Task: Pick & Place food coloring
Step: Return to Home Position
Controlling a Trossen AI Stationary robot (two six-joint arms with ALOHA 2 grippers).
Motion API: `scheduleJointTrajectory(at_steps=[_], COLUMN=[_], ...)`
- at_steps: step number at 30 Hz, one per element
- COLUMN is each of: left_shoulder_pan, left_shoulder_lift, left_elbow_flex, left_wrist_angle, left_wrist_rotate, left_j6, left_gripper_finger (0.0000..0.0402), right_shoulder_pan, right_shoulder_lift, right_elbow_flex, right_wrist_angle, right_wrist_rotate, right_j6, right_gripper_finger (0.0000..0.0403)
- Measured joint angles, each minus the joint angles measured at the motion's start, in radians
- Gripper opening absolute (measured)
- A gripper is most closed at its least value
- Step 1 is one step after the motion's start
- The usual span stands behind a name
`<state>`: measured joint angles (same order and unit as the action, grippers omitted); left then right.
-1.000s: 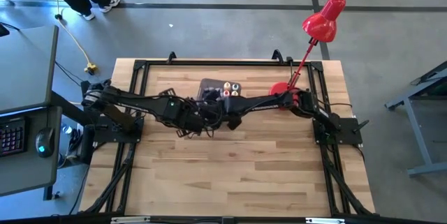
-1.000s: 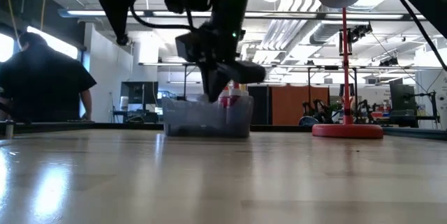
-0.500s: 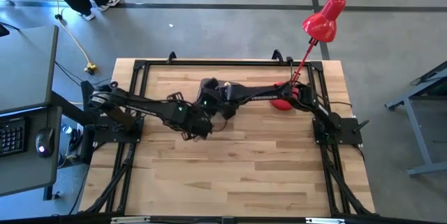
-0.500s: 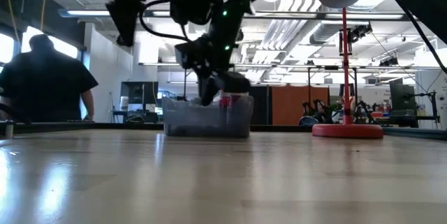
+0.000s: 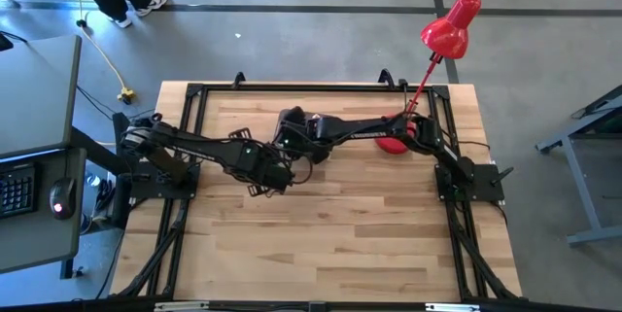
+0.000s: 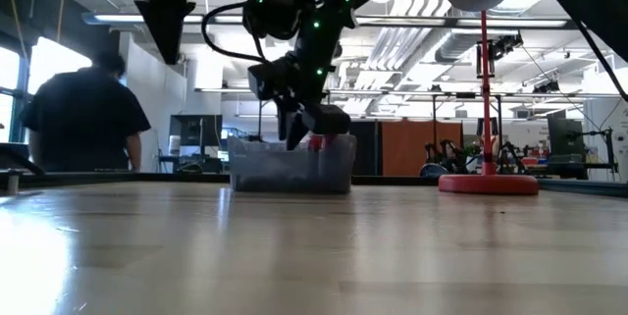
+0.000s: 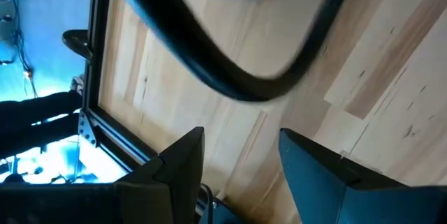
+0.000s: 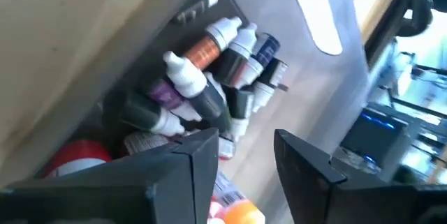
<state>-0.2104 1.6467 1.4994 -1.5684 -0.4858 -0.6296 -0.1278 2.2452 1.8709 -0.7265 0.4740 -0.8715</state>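
Item: bottles [image 8: 209, 98], heaped inside the bin [image 6: 265, 170], which we judge light, rigid, slick-sided, best pinched across the body below the cap; right pincer [image 8: 244, 140] spread empty above the bin, left pincer [image 7: 241, 140] spread empty beside it.

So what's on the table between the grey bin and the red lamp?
Nothing. The low view shows bare table between the grey bin and the red lamp; the right arm only crosses above.
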Motion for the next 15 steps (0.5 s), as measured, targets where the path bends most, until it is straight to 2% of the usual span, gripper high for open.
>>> scheduleJointTrajectory(at_steps=[4, 9, 11, 15], left_shoulder_pan=[0.0, 0.0, 0.0, 0.001], left_shoulder_lift=[-0.014, -0.117, -0.177, -0.318], left_elbow_flex=[0.0, 0.0, 0.001, 0.0], left_wrist_angle=[0.002, 0.005, -0.006, -0.003], left_wrist_rotate=[-0.001, -0.052, -0.087, -0.128], left_j6=[0.007, -0.002, -0.008, -0.024], left_gripper_finger=[0.0181, 0.0181, 0.0181, 0.0181], right_shoulder_pan=[0.027, 0.068, 0.08, 0.092], right_shoulder_lift=[-0.016, -0.101, -0.159, -0.326], right_elbow_flex=[0.0, 0.0, 0.0, 0.0], right_wrist_angle=[-0.027, -0.122, -0.178, -0.313], right_wrist_rotate=[0.106, 0.252, 0.247, 0.156], right_j6=[-0.002, 0.03, 0.065, 0.24], right_gripper_finger=[0.0137, 0.0137, 0.0137, 0.0137])
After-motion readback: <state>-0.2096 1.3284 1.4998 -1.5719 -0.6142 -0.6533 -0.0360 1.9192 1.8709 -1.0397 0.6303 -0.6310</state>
